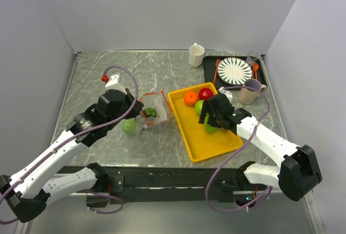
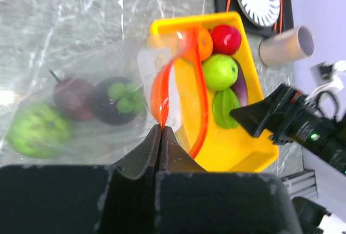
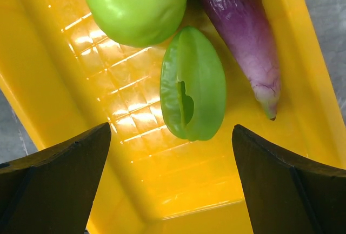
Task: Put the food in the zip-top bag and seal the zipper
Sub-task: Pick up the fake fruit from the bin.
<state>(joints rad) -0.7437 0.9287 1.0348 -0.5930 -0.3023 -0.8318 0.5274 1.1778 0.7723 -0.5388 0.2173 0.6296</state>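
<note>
Now I'll lower my wide-open, empty right gripper (image 3: 170,134) squarely astride the ridged green fruit (image 3: 193,85) — left gripper (image 2: 162,130) clamps the zipper (image 2: 160,96).

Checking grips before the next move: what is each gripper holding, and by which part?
The left gripper pinches the zip-top bag by its zipper strip. The right gripper is open above the yellow tray, holding nothing.
</note>
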